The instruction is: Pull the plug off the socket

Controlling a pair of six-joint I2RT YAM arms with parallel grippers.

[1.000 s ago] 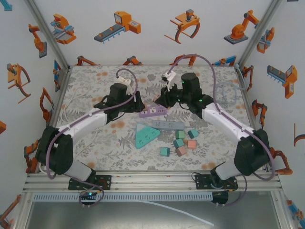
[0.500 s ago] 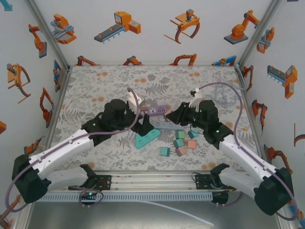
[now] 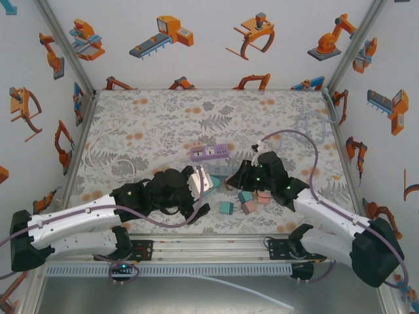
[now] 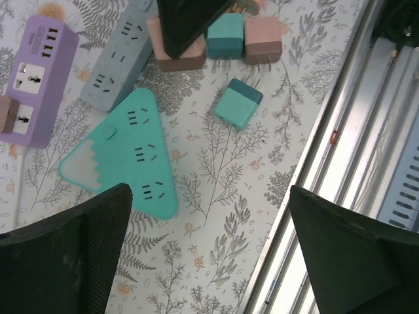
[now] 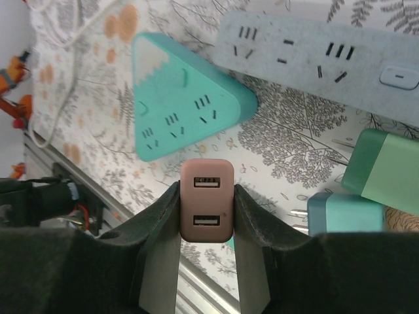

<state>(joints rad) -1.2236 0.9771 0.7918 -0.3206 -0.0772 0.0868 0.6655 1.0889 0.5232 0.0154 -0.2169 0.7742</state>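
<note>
Dusty-pink matte plastic, a rounded-corner box w/ two USB slots in its face: that's the plug, pinched on its flat sides betw. the black, soft-looking pads of the right claw, which is clamped tight on it. It's held clear of every socket, above the worktop around mid-depth, a bit right of centre. The worktop surface is a flat sheet printed w/ grey ferns and orange blooms. Just past the plug lies a teal triangular socket block, smooth, rounded corners, white jagged patch at one tip, approx. three sets of pin slots. Beyond that is a long pale grey-blue strip, rectangular, w/ a rounded button at one end. The purple strip, a glossy bar, lies flat nearer mid-worktop, well apart from the plug; a brownish adapter sits in its left end. Loose cube-ish adapters in teal, green and pink, some w/ metal prongs showing, are scattered by the grey-blue strip. A thin white cable curls twd the left edge. The left claw is spread wide w/ nothing betw. its dark ribbed fingers, hanging over the triangular block near the near edge, left of centre.
</note>
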